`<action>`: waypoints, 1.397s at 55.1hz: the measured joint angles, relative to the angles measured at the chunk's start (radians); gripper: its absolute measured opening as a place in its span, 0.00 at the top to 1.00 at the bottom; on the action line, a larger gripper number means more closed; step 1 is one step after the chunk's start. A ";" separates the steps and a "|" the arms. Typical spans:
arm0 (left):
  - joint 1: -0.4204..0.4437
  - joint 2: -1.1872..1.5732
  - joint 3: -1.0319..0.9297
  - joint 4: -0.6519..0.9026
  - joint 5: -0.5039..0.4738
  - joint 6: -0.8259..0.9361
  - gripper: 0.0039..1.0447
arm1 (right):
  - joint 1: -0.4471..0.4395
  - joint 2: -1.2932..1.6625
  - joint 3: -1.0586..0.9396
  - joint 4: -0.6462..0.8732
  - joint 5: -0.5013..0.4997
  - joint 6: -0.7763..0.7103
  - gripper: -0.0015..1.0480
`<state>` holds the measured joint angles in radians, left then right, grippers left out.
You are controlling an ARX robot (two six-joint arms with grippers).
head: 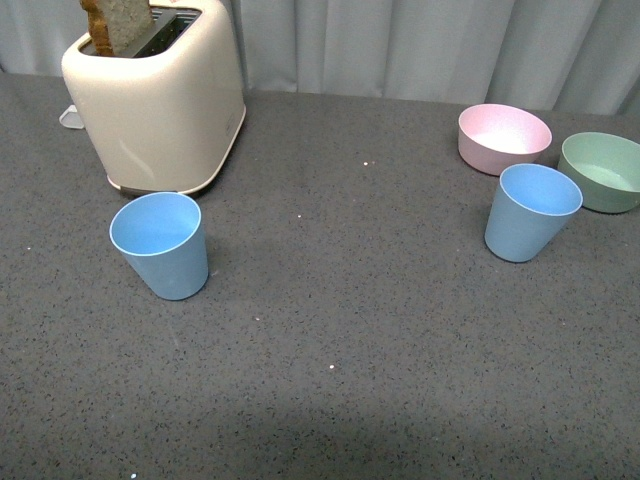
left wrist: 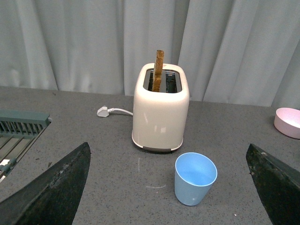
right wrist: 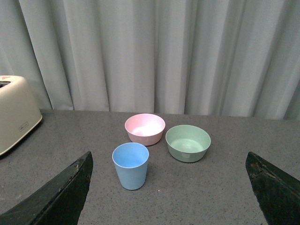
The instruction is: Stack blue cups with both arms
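Two light blue cups stand upright and apart on the grey table. One cup (head: 162,245) stands at the left, just in front of the toaster; it also shows in the left wrist view (left wrist: 194,179). The other cup (head: 530,212) stands at the right, in front of the bowls; it also shows in the right wrist view (right wrist: 131,166). Neither arm shows in the front view. My left gripper (left wrist: 171,192) is open and empty, back from the left cup. My right gripper (right wrist: 171,192) is open and empty, back from the right cup.
A cream toaster (head: 158,95) holding a slice of toast stands at the back left, its white plug (left wrist: 103,111) to the left of it. A pink bowl (head: 504,138) and a green bowl (head: 603,171) sit at the back right. A green rack (left wrist: 18,129) lies left of the toaster. Grey curtains hang behind.
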<state>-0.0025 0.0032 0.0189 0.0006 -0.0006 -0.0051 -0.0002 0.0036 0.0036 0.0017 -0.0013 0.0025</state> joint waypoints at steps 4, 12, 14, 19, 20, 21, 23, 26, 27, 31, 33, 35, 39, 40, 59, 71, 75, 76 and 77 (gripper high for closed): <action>-0.006 0.006 0.003 -0.008 -0.023 -0.005 0.06 | 0.000 0.000 0.000 0.000 0.000 0.000 0.09; -0.033 0.256 0.058 -0.068 -0.268 -0.117 0.06 | 0.000 0.000 0.000 0.000 0.000 0.000 0.09; -0.025 0.334 0.068 -0.026 -0.264 -0.142 0.06 | 0.000 0.000 0.000 0.000 0.000 0.000 0.09; -0.016 0.575 0.132 0.106 -0.202 -0.185 0.06 | 0.000 0.000 0.000 0.000 0.000 0.000 0.09; -0.016 0.601 0.142 0.120 -0.196 -0.189 0.06 | 0.000 0.000 0.000 0.000 0.000 0.000 0.09; -0.016 0.655 0.162 0.145 -0.183 -0.197 0.06 | 0.000 0.000 0.000 0.000 0.000 0.000 0.09; -0.016 0.731 0.192 0.174 -0.160 -0.207 0.06 | 0.000 0.000 0.000 0.000 0.000 0.000 0.09; -0.018 0.853 0.243 0.212 -0.125 -0.224 0.06 | 0.000 0.000 0.000 0.000 0.000 0.000 0.09; -0.020 0.898 0.263 0.219 -0.114 -0.232 0.06 | 0.000 0.000 0.000 0.000 0.000 0.000 0.09; -0.027 1.036 0.324 0.223 -0.078 -0.247 0.06 | 0.000 0.000 0.000 0.000 0.000 0.000 0.09; -0.034 1.099 0.352 0.221 -0.062 -0.256 0.06 | 0.000 0.000 0.000 0.000 0.000 0.000 0.09; -0.040 1.157 0.381 0.210 -0.047 -0.264 0.06 | 0.000 0.000 0.000 0.000 0.000 0.000 0.09; -0.054 1.280 0.446 0.185 -0.017 -0.293 0.06 | 0.000 0.000 0.000 0.000 0.000 0.000 0.09; -0.056 1.296 0.454 0.180 -0.013 -0.300 0.06 | 0.000 0.000 0.000 0.000 0.000 0.000 0.09; -0.126 1.658 0.677 0.061 0.066 -0.435 0.06 | 0.000 0.000 0.000 0.000 0.000 0.000 0.09; -0.130 1.764 0.752 0.038 0.064 -0.494 0.06 | 0.000 0.000 0.000 0.000 0.000 0.000 0.09; -0.129 1.799 0.779 0.029 0.063 -0.503 0.06 | 0.000 0.000 0.000 0.000 0.000 0.000 0.09; -0.127 1.813 0.791 0.024 0.063 -0.507 0.06 | 0.000 0.000 0.000 0.000 0.000 0.000 0.09; -0.127 1.815 0.793 0.023 0.063 -0.509 0.06 | 0.000 0.000 0.000 0.000 0.000 0.000 0.09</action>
<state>-0.1291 1.8187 0.8116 0.0235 0.0628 -0.5140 -0.0002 0.0036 0.0036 0.0017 -0.0017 0.0025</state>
